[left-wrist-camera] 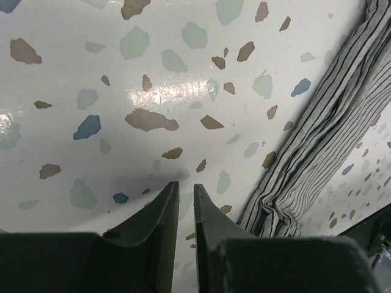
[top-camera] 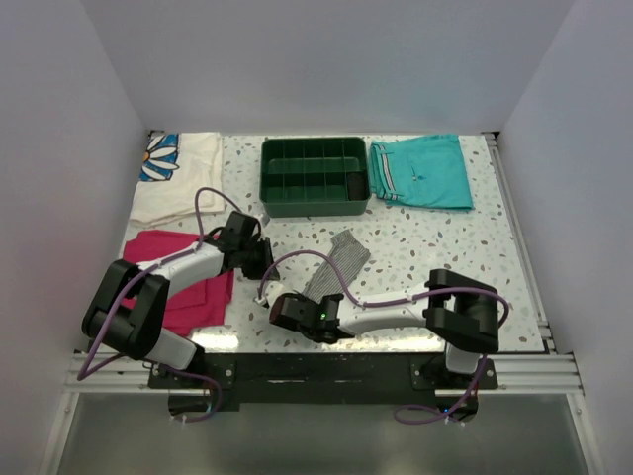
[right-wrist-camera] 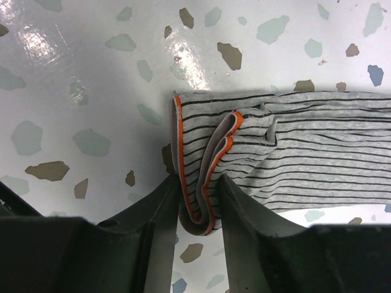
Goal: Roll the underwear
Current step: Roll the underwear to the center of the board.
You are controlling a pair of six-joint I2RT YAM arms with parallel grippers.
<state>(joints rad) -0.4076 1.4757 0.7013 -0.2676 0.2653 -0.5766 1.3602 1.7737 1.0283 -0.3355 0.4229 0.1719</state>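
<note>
The underwear (top-camera: 339, 259) is a grey-and-white striped strip, folded narrow, lying slantwise on the speckled table in front of the green tray. In the right wrist view its near end (right-wrist-camera: 287, 152), with orange trim bunched in folds, sits between my fingers. My right gripper (right-wrist-camera: 200, 183) is closing on that end, low at the table (top-camera: 315, 299). My left gripper (left-wrist-camera: 185, 186) is shut and empty over bare table, just left of the strip (left-wrist-camera: 317, 146). In the top view the left gripper (top-camera: 265, 263) sits to the left of the underwear.
A green divided tray (top-camera: 315, 203) stands at the back centre, with folded teal shorts (top-camera: 420, 170) to its right. A magenta cloth (top-camera: 193, 292) lies under the left arm. A white cloth with a flower print (top-camera: 178, 173) lies at the back left.
</note>
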